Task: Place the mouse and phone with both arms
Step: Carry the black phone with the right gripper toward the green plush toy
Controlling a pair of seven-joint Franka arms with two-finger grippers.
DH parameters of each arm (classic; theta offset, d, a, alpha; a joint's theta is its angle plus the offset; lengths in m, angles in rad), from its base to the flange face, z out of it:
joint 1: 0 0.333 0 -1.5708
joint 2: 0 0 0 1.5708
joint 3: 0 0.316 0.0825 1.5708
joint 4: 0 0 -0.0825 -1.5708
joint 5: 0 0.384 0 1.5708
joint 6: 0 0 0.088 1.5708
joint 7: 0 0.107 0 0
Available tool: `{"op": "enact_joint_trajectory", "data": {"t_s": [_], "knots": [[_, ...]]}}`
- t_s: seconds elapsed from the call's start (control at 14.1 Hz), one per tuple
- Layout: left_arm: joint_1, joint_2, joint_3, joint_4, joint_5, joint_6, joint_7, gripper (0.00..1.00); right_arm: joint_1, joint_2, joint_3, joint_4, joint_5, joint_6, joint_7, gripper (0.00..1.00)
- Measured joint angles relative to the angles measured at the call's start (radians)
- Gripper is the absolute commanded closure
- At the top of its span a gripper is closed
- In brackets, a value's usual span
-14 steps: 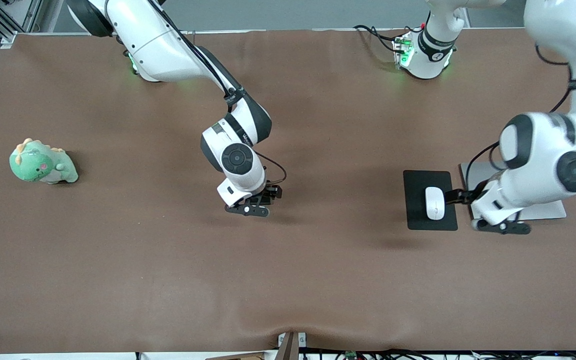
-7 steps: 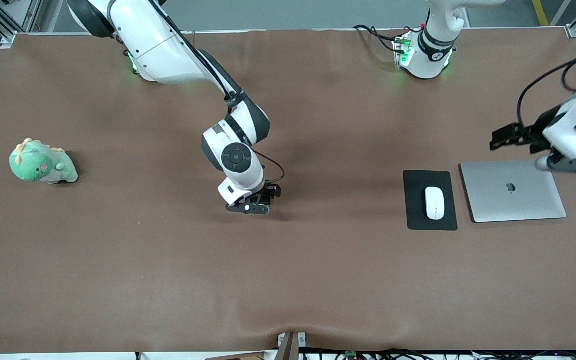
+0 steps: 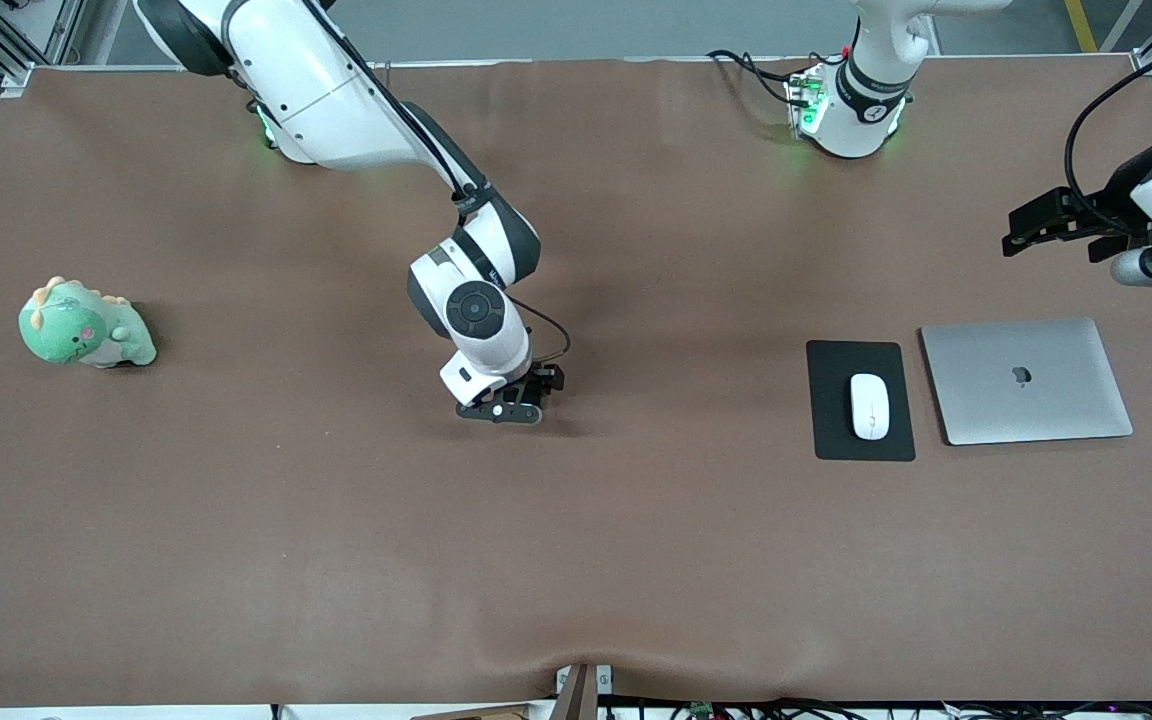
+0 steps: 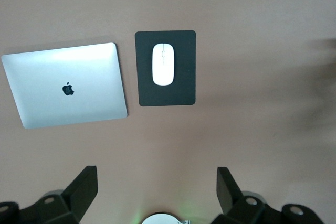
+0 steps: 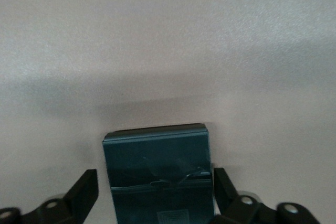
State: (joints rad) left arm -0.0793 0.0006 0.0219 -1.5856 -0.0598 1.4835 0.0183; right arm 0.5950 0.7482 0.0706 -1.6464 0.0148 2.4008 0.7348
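Down at mid-table, the phone (image 5: 157, 174) lies between the right claw's (image 5: 155, 192) fingers, not clearly gripped.

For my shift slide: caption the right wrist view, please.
Right gripper low over the brown table, jaws straddling the dark phone, one at each long side.

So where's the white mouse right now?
The small glossy white mouse lies on the flat black mouse pad, beside the closed silver laptop, toward the left arm's end.
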Motion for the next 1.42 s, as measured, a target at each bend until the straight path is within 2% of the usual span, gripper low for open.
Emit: {"op": "enact_joint_trajectory", "data": {"t_s": [0.07,0.14,0.43,0.64,1.13,1.42], "knots": [[-0.001,0.000,-0.004,-0.004,0.000,0.006,0.000,0.00,0.002,0.001,0.000,0.000,-0.003,0.002,-0.003,0.83],[-0.001,0.000,-0.006,-0.007,0.000,0.009,0.000,0.00,0.002,0.001,-0.001,0.000,-0.010,0.002,-0.006,1.00],[0.017,-0.001,-0.002,-0.008,0.000,0.009,0.001,0.00,-0.005,-0.001,-0.011,0.006,-0.014,-0.012,-0.013,1.00],[0.033,-0.003,0.001,-0.008,0.000,0.009,0.001,0.00,-0.031,-0.027,-0.017,0.032,-0.014,-0.131,-0.014,1.00],[0.033,-0.007,-0.001,-0.007,0.079,0.016,0.032,0.00,-0.176,-0.205,-0.017,0.038,0.018,-0.398,-0.109,1.00],[0.032,-0.007,-0.002,-0.007,0.085,0.032,0.035,0.00,-0.268,-0.314,-0.017,-0.047,0.029,-0.437,-0.180,1.00]]}}
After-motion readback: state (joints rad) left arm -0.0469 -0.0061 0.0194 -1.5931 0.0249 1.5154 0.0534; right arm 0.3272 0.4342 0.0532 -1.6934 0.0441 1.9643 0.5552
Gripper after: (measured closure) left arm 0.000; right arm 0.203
